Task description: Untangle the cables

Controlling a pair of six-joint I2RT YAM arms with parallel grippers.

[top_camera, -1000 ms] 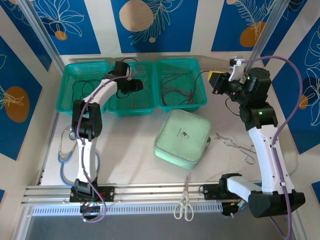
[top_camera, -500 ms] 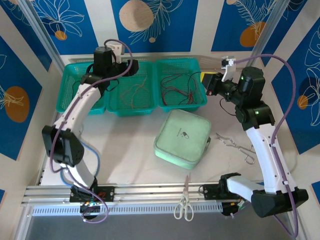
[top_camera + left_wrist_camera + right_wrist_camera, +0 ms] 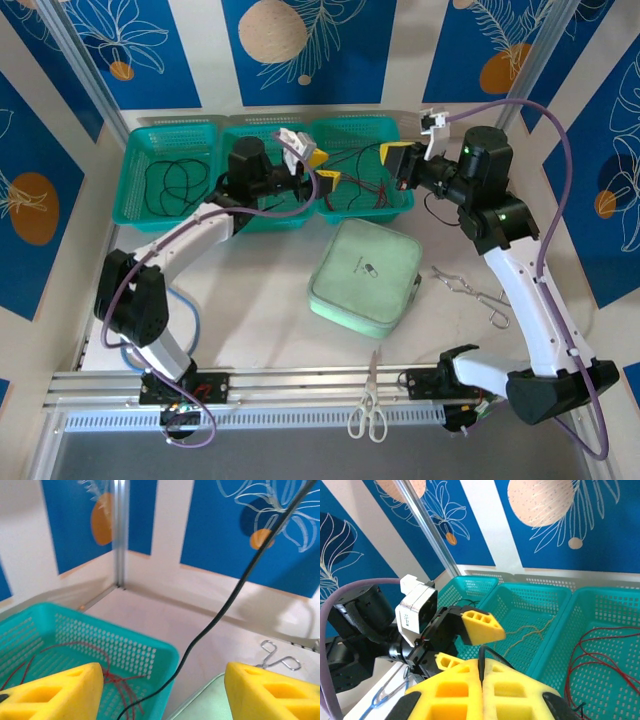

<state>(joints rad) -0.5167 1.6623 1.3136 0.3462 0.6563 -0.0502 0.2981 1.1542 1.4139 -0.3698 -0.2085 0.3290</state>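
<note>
My right gripper (image 3: pixel 396 160) hangs over the right teal basket (image 3: pixel 404 205), shut on a thin black cable (image 3: pixel 482 656) that rises from between its yellow fingers. The same black cable (image 3: pixel 220 611) runs slantwise between the wide-apart fingers of my left gripper (image 3: pixel 165 690), untouched by either pad. My left gripper (image 3: pixel 321 168) faces the right one, close to it. Dark red cables (image 3: pixel 355 185) lie in the right basket, a tan cable (image 3: pixel 535 630) in the middle basket (image 3: pixel 555 595), and a coiled black cable (image 3: pixel 170 185) in the left basket (image 3: pixel 135 150).
A mint-green pouch (image 3: pixel 365 275) lies mid-table, in front of the baskets. Metal forceps (image 3: pixel 470 290) lie to its right, scissors (image 3: pixel 368 410) on the front rail, and a blue-tubed stethoscope (image 3: pixel 128 305) at the left by my left arm's base.
My left arm has swung from the left baskets to the right, up to the right gripper, with the black cable now between its fingers. The right gripper has shifted left over the right basket.
</note>
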